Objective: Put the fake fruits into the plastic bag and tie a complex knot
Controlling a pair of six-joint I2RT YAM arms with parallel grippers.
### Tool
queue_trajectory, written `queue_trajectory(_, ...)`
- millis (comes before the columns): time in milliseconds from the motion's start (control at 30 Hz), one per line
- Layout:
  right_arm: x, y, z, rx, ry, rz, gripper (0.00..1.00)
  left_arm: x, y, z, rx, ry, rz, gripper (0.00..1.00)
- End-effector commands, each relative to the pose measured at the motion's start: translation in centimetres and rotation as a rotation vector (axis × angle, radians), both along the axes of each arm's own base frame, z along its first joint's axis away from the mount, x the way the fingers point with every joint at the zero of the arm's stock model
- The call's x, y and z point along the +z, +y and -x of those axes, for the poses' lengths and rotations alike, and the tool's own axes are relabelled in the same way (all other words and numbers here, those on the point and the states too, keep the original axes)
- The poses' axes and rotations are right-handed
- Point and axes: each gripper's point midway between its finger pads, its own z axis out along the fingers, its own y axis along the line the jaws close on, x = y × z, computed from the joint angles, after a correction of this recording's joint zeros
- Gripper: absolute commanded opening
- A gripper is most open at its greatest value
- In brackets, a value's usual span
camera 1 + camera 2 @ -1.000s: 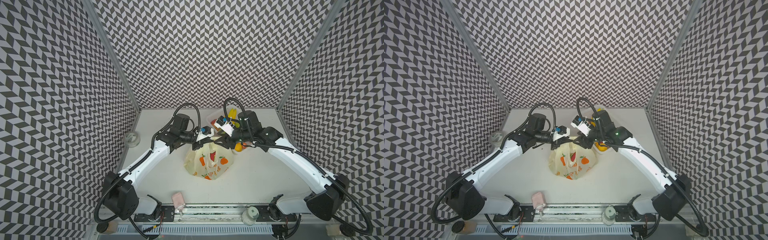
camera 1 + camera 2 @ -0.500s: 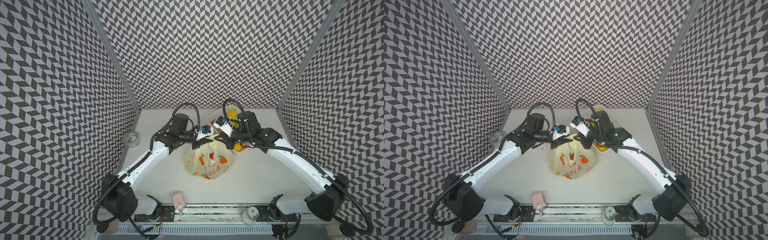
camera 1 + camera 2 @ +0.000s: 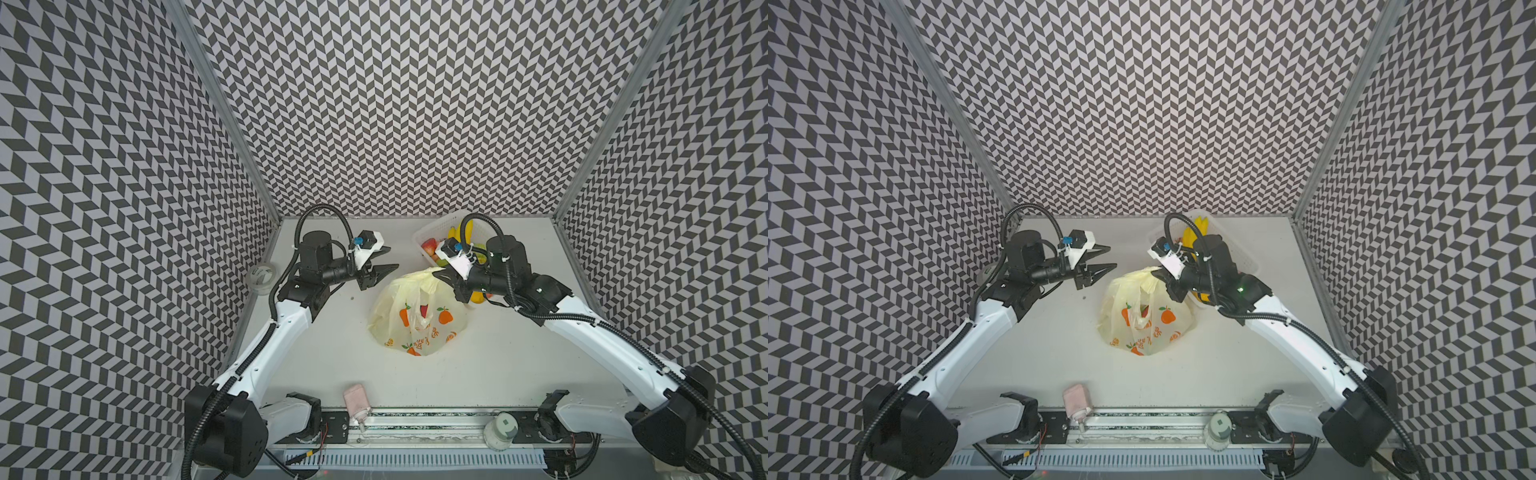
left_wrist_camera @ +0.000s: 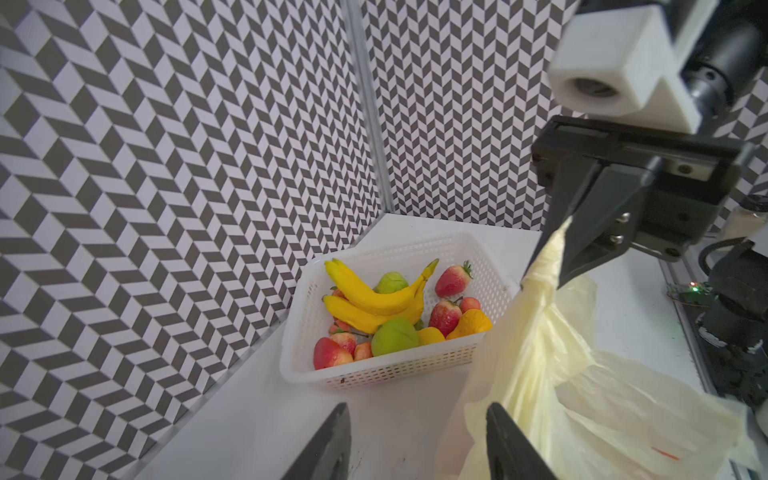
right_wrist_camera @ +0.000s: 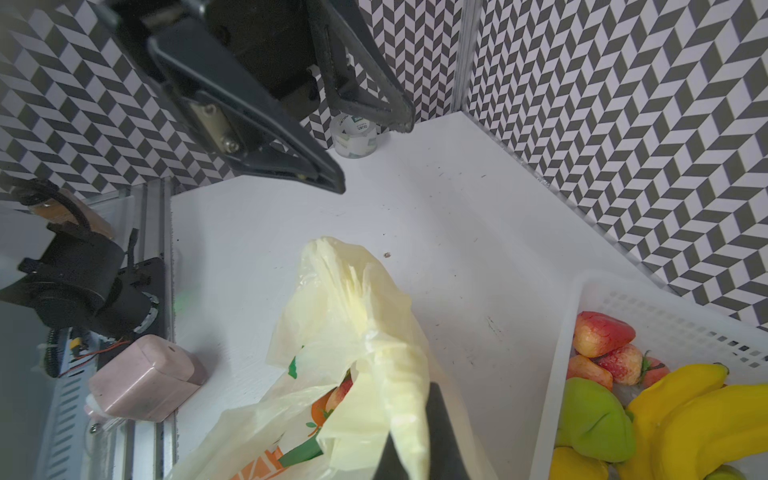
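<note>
Pale-yellow plastic bag (image 3: 415, 316) stands upright because your right pincer (image 3: 436, 273) clamps its bunched top; your left pincer (image 3: 393, 257) hovers open and empty just beside it, probably to grab next.

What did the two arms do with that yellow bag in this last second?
The left gripper opened, let go of the top of the thin pale-yellow plastic bag and drew back leftward, clear of it. The right gripper closed on the bunched handle strips and now holds them alone. The bag stayed in place on the table; the white perforated basket of fake fruits did not move.
</note>
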Motion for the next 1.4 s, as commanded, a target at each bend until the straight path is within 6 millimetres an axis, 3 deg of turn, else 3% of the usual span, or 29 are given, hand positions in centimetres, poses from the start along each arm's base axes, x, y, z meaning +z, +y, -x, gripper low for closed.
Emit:
queue_trajectory(0,4.0,0.5,-0.4,-0.021,-0.203,-0.092,0.0,-1.1,0.2,-1.8,0.039,0.04,0.014,0.52)
queue_trajectory(133,3.3,0.8,0.0,-0.037,-0.276,-0.092,0.0,-2.7,-0.7,-2.4,0.011,0.071,0.011,0.52)
queue_trajectory(300,2.6,0.8,-0.4,-0.105,-0.351,-0.089,0.0,-4.1,-1.4,-1.7,-0.019,0.135,0.025,0.52)
queue_trajectory(600,1.4,1.0,-0.2,-0.153,-0.404,-0.103,0.0,-2.0,-0.1,2.0,-0.005,0.137,0.147,0.65)
queue_trajectory(733,1.5,0.9,-0.2,-0.185,-0.438,-0.125,0.0,-2.1,0.0,2.3,0.0,0.159,0.136,0.66)
queue_trajectory(867,1.5,1.1,0.1,-0.17,-0.435,-0.144,0.0,-1.0,0.2,2.8,0.008,0.106,0.133,0.7)
queue_trajectory(1100,1.7,1.6,0.8,-0.125,-0.402,-0.153,0.0,-1.3,-2.8,3.4,-0.066,0.011,0.023,0.79)
queue_trajectory(1367,2.0,1.7,1.1,-0.109,-0.391,-0.157,0.0,-2.4,-5.7,2.6,-0.123,-0.01,-0.05,0.77)
